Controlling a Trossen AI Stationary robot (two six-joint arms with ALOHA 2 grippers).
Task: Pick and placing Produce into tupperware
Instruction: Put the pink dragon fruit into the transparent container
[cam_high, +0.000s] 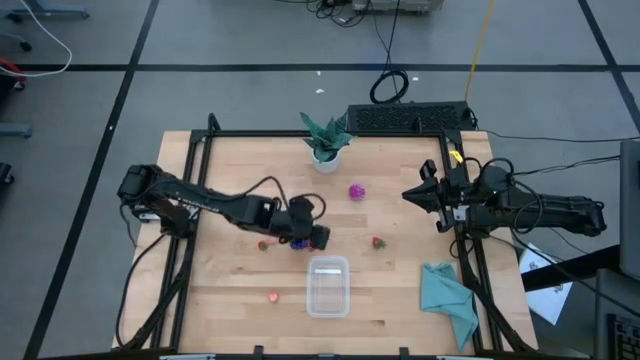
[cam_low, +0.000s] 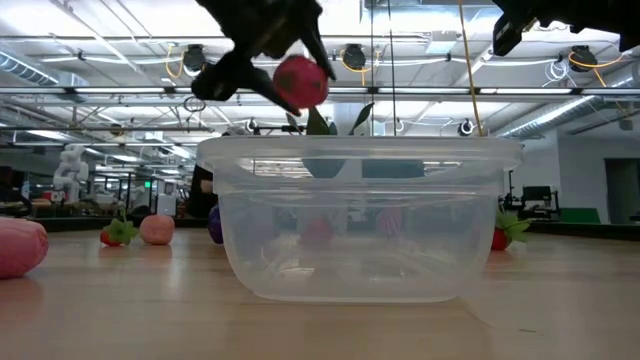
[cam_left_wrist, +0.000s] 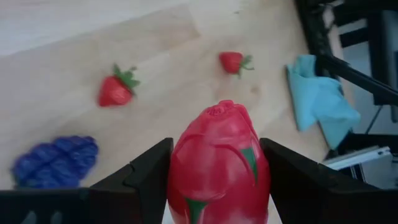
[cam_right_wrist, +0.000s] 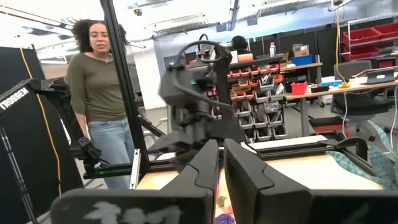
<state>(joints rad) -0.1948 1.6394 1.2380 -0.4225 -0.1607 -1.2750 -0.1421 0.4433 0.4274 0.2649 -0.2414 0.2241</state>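
**Red toy fruit held above the table by the left gripper**

In the high view, the left gripper (cam_high: 312, 238) is seen over the middle of the table (cam_high: 230, 290), just beyond the far edge of the tupperware (cam_high: 328, 286), which stands near the front edge. A magenta piece (cam_high: 356, 191) lies farther back, a strawberry (cam_high: 378, 242) to the right of the gripper, another strawberry (cam_high: 265, 244) to its left, and a small pink piece (cam_high: 273, 296) left of the tupperware. The right gripper (cam_high: 412, 195) is parked at the right edge, beyond a teal cloth (cam_high: 447, 295). A potted plant (cam_high: 326, 138) stands at the far edge.

In the low view, a red fruit (cam_low: 301, 81) is seen raised above the rim of the tupperware (cam_low: 360, 220), which appears empty.

In the left wrist view, the fingers (cam_left_wrist: 146, 171) are clamped on either side of the red fruit (cam_left_wrist: 219, 165); a dark purple piece (cam_left_wrist: 56, 162) lies on the wood below.

In the right wrist view, the right gripper's fingers (cam_right_wrist: 202, 168) are seen closed together with nothing between them. A person (cam_right_wrist: 102, 87) stands beyond the table.
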